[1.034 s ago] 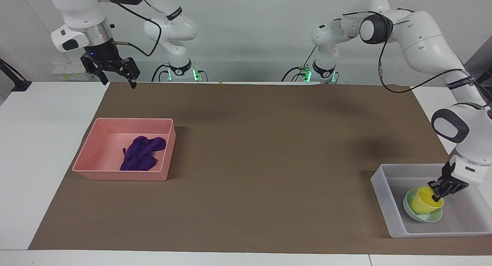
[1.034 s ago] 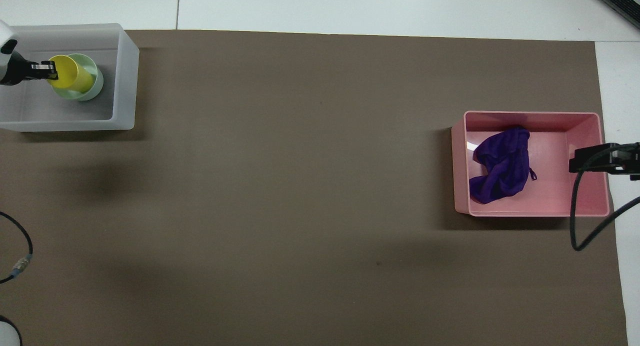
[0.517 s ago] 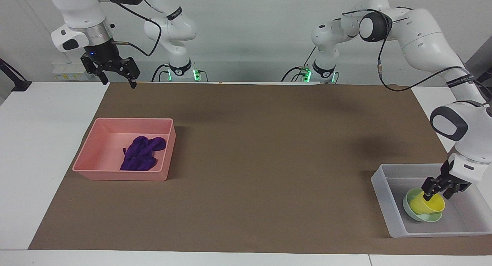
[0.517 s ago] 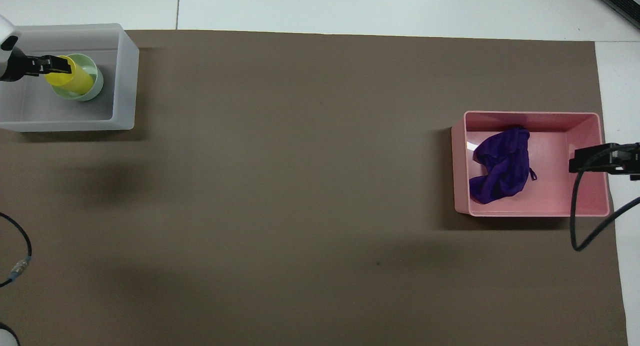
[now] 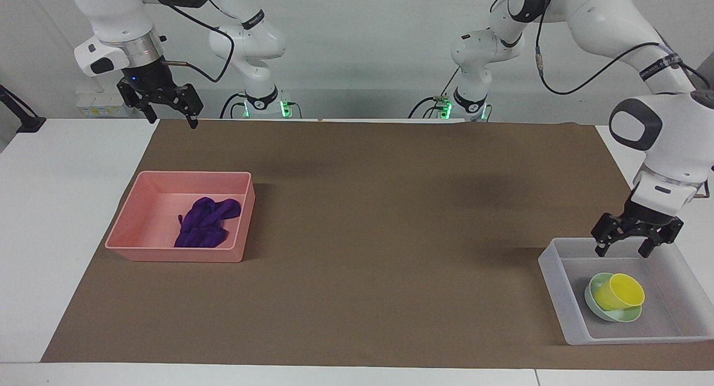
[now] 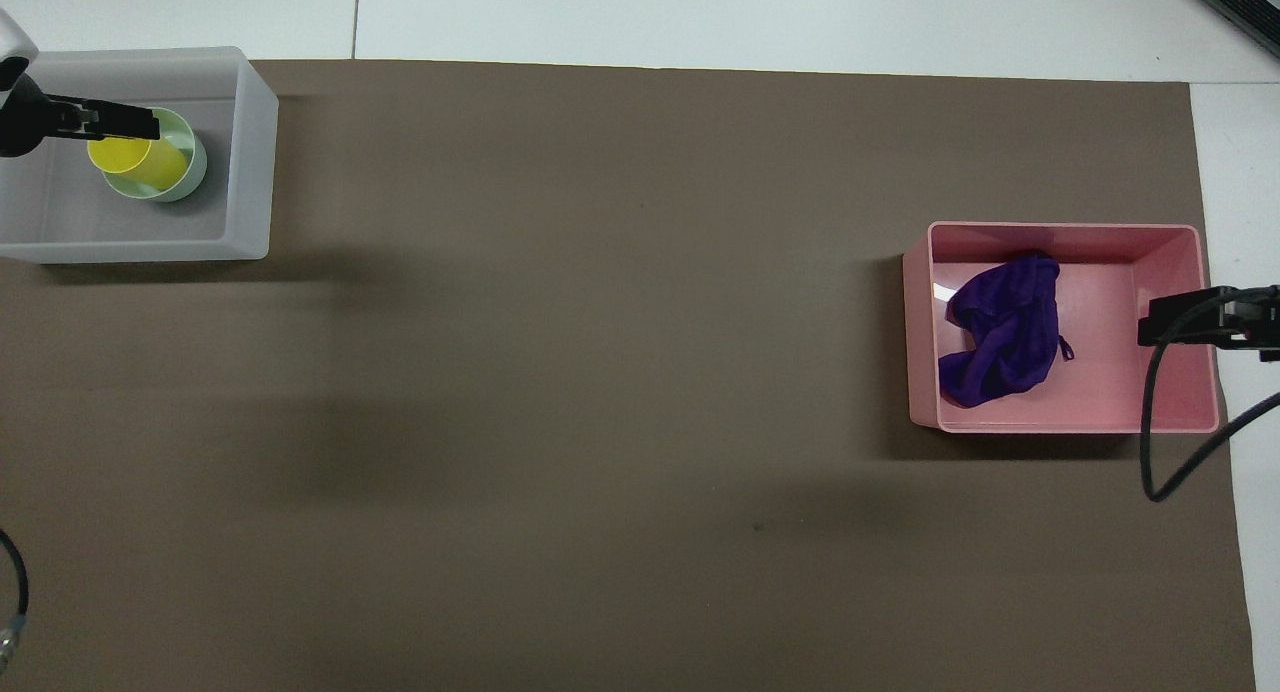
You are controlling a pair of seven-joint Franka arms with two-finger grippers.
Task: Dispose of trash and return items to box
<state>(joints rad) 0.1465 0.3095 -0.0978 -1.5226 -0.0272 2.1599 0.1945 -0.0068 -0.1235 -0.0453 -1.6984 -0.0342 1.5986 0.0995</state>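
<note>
The yellow cup (image 5: 618,291) lies tilted in the mint-green bowl (image 5: 619,315), inside the translucent box (image 5: 549,263) at the left arm's end of the table. They also show in the overhead view: cup (image 6: 130,160), bowl (image 6: 192,162), box (image 6: 255,152). My left gripper (image 5: 622,252) hangs open and empty above the box, clear of the cup; it also shows in the overhead view (image 6: 135,127). The purple cloth (image 5: 206,223) lies in the pink tray (image 5: 178,255). My right gripper (image 5: 172,121) waits open and empty, raised above the outer side of the pink tray.
A brown mat (image 5: 362,224) covers most of the table. The pink tray (image 6: 1180,422) with the cloth (image 6: 1000,332) sits at the right arm's end. The right gripper (image 6: 1190,317) and its cable hang over that tray's edge in the overhead view.
My left gripper has let go of the yellow cup and risen above the box. The cup now rests in the bowl. The right arm has not moved.
</note>
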